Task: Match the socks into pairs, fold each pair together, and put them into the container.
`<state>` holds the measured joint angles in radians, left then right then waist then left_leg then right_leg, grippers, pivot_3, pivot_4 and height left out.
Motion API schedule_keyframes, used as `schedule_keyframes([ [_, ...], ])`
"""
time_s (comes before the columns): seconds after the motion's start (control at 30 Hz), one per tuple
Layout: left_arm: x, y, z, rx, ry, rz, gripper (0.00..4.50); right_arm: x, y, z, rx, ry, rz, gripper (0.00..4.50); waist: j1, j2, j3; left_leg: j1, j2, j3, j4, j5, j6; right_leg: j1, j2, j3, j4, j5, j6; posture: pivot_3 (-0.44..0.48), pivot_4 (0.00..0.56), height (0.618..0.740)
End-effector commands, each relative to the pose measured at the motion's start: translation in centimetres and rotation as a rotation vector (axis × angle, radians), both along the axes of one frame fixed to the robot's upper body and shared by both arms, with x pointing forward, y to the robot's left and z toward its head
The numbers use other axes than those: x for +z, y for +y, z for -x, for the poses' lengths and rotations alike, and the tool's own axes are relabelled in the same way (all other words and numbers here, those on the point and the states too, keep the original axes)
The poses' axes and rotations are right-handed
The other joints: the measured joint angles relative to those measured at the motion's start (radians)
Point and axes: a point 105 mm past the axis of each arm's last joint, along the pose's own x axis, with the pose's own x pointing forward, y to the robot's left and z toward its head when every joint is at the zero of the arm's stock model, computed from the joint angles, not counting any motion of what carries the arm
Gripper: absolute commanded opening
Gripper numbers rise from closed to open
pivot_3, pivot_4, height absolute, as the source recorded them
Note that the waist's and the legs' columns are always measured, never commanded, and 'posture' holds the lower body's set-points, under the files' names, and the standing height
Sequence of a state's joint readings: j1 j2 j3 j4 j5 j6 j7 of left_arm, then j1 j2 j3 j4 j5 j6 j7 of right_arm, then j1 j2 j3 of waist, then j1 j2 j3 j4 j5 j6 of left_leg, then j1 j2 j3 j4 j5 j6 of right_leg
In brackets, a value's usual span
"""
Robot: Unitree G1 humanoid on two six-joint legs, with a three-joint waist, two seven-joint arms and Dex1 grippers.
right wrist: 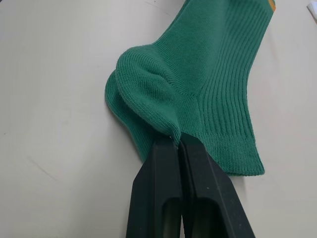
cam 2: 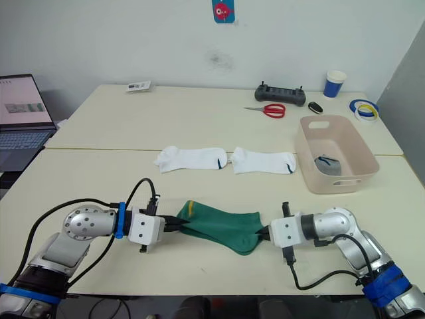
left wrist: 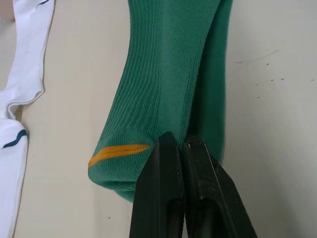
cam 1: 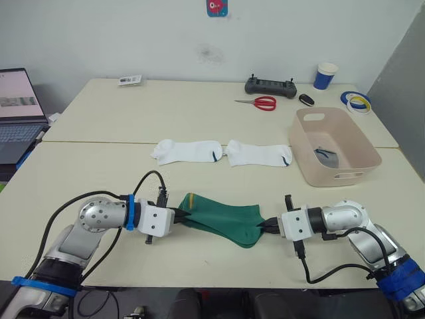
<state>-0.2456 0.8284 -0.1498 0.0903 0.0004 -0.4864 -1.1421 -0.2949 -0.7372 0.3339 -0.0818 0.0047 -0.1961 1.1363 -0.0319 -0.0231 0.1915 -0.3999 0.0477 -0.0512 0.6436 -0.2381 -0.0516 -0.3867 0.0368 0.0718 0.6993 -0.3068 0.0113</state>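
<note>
Left gripper (cam 1: 176, 217): you are pinching the ribbed, yellow-striped end of the green socks (cam 1: 222, 222) with both black fingers pressed together on the knit.
Right gripper (cam 1: 271, 226): you are clamping the opposite, bunched end of the green socks, fingers closed tight on a soft fold.
Arm pose: you are holding both forearms low and level over the table (cam 1: 86, 166), pointing inward at each other, with the green socks stretched between them.
Green socks: two layers are lying stacked, ribbed and matte, just off the near side of the white socks (cam 1: 222, 153).
White socks: they are lying flat, end to end, with small dark marks.
Container (cam 1: 358, 149): the smooth pale pink tub with rounded corners is sitting just beside the white socks, holding something grey (cam 1: 326, 157).
</note>
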Motion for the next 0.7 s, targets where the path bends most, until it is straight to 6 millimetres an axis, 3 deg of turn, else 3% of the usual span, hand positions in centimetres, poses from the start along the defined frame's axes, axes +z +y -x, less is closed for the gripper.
schedule_keyframes([
  [0.03, 0.8, -0.2, 0.1, -0.009, -0.031, 0.0, 0.03, 0.8, -0.1, -0.2, 0.01, -0.028, -0.025, 0.0, 0.0, 0.0, 0.0, 0.0, 0.0, 0.0, 0.0, 0.0, 0.0, 0.0, 0.0, 0.0, 0.0, 0.0, 0.0, 0.0, 0.15, 0.74],
  [0.27, 0.6, 0.0, 0.0, 0.013, -0.044, -0.008, 0.03, 0.7, 0.0, -0.2, 0.021, -0.009, -0.032, 0.0, 0.0, 0.0, 0.0, 0.0, 0.0, 0.0, 0.0, 0.0, 0.0, 0.0, 0.0, 0.0, 0.0, 0.0, 0.0, 0.0, 0.15, 0.74],
  [0.37, 0.7, 0.1, -0.2, 0.029, -0.053, 0.001, 0.0, 0.9, 0.2, 0.1, 0.035, 0.022, -0.042, 0.66, 0.0, 0.0, 0.0, 0.0, 0.0, 0.0, 0.0, 0.0, 0.0, 0.0, 0.0, 0.0, 0.0, 0.0, 0.0, 0.0, 0.15, 0.74],
  [0.47, 1.3, 0.1, 0.1, 0.029, -0.039, 0.036, 0.63, 1.6, 0.4, 0.8, 0.061, 0.035, -0.063, 1.7, 0.0, 0.0, 0.0, 0.0, 0.0, 0.0, 0.0, 0.0, 0.0, 0.0, 0.0, 0.0, 0.0, 0.0, 0.0, 0.0, 0.15, 0.74],
  [0.57, 2.5, -0.3, 0.9, -0.003, -0.013, 0.097, 1.64, 2.4, 0.2, 1.3, 0.073, 0.05, -0.071, 2.79, 0.0, 0.0, 0.0, 0.0, 0.001, -0.001, 0.0, 0.0, 0.0, 0.0, -0.002, 0.0, 0.0, 0.0, 0.0, 0.0, 0.15, 0.74],
  [0.6, 2.7, -0.2, 1.2, -0.014, -0.001, 0.099, 1.85, 2.6, 0.0, 1.5, 0.074, 0.063, -0.07, 2.79, 0.0, 0.0, 0.0, 0.0, 0.0, -0.001, 0.0, 0.0, 0.0, 0.0, -0.002, -0.001, 0.0, 0.0, 0.0, 0.0, 0.15, 0.74],
  [0.7, 3.6, 0.2, 1.7, -0.008, 0.06, 0.109, 1.85, 3.8, 0.0, 1.6, 0.055, 0.091, -0.109, 2.79, 0.0, 0.0, 0.0, 0.0, 0.0, -0.001, 0.0, 0.0, 0.0, 0.001, -0.002, -0.001, 0.0, 0.0, 0.0, 0.0, 0.15, 0.74],
])
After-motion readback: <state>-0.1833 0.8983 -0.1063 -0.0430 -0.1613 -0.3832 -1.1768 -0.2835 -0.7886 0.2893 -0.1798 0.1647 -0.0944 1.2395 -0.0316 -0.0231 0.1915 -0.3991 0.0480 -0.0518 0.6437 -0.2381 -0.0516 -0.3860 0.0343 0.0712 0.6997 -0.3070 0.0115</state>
